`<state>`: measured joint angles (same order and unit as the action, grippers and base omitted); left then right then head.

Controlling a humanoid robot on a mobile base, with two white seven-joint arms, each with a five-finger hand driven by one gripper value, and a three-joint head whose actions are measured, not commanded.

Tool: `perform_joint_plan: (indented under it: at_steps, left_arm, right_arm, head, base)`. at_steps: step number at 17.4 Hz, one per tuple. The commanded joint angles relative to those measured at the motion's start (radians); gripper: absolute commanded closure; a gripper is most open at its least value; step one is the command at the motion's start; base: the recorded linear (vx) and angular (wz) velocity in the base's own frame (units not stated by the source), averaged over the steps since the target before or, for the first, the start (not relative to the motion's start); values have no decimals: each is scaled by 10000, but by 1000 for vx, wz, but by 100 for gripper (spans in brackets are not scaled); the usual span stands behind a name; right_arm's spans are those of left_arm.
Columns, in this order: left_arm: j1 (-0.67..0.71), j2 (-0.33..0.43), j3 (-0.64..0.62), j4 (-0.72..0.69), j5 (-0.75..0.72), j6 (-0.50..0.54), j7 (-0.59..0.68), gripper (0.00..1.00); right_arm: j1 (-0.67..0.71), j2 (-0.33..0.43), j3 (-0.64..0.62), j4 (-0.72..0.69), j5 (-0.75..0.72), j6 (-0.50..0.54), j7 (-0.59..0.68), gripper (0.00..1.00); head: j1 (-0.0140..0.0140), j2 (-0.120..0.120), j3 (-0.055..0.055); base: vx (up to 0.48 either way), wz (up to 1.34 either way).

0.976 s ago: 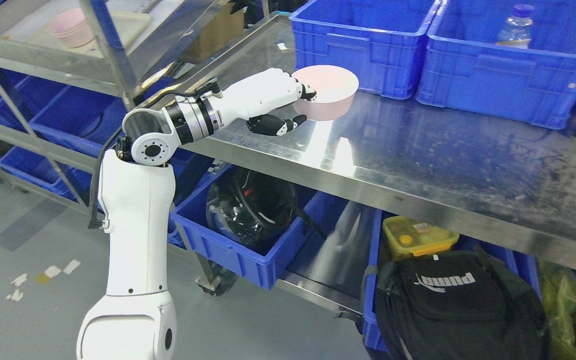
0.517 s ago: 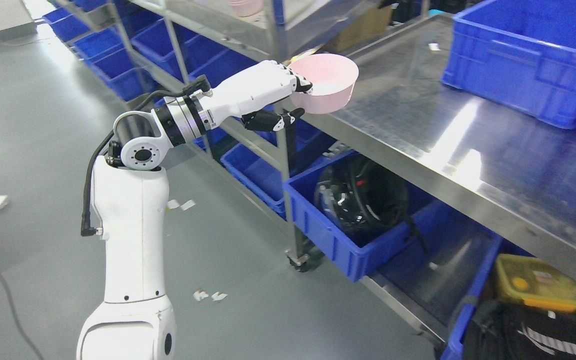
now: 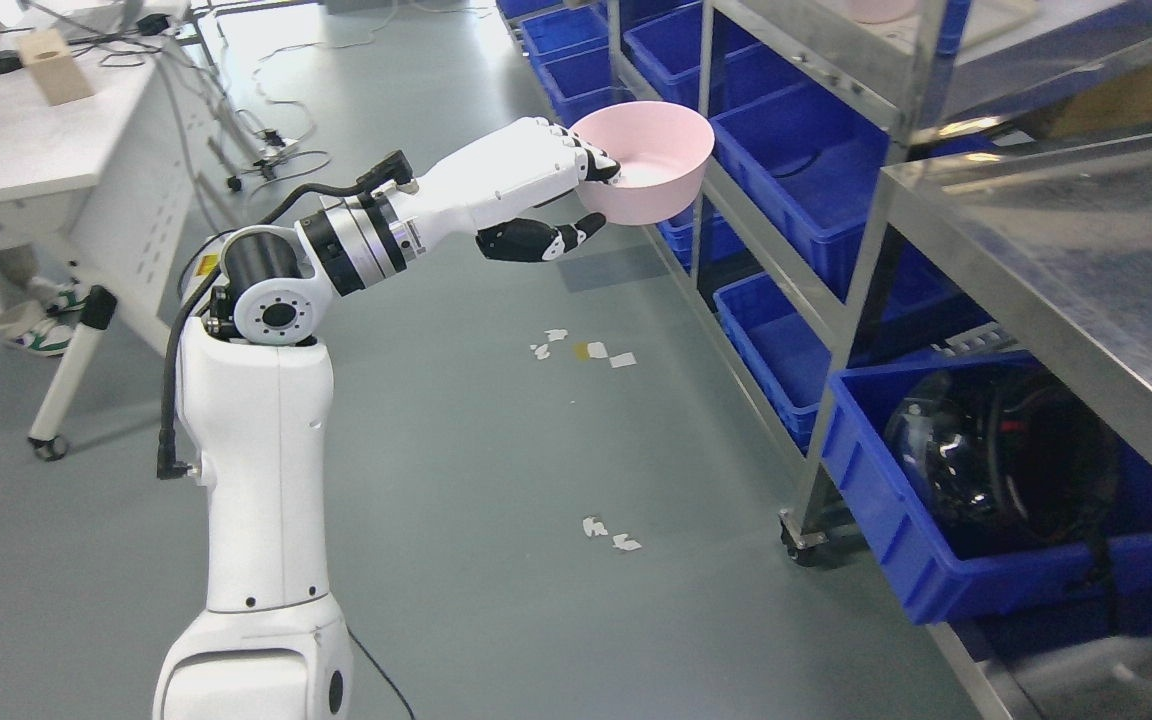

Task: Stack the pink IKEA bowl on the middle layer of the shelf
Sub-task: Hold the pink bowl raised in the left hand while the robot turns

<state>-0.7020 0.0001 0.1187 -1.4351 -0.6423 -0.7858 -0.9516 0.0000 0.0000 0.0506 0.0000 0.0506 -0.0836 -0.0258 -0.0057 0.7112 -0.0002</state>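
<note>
the left hand is clamped on the pink bowl: its fingers hook over the near rim into the hollow and the thumb sits under the base, so the bowl is pinched by its edge and hangs out past the fingertips, mouth up and tipped a little, over open floor. the right hand is not in view, so the left is the only one placed to finish this.

what the next move turns on is where the shelf lies from those fingers: beyond the bowl and up to the right, its steel post just right of the bowl's far edge. a second pink bowl shows on that level, well above and right of the fingertips. i'd judge the bowl must rise and travel rightward, staying level, to nest there.
</note>
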Motion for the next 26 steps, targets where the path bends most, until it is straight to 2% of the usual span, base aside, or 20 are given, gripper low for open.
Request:
perform_joint_plan:
  at_steps: [1, 14, 26]
  left_arm:
    - [132, 174, 131, -236, 11, 4, -10, 99]
    - [148, 174, 255, -482, -19, 4, -10, 99]
    - [317, 174, 270, -482, -50, 4, 5, 99]
  right_arm:
    - [215, -175, 0, -175, 0, 7, -2, 0]
    - [215, -175, 0, -175, 0, 7, -2, 0]
    - [215, -175, 0, -175, 0, 7, -2, 0]
  head:
    - [0, 0, 0]
    - [0, 0, 0]
    - [0, 1, 0]
  base:
    - [-53, 674]
    - [79, 435]
    - [381, -97]
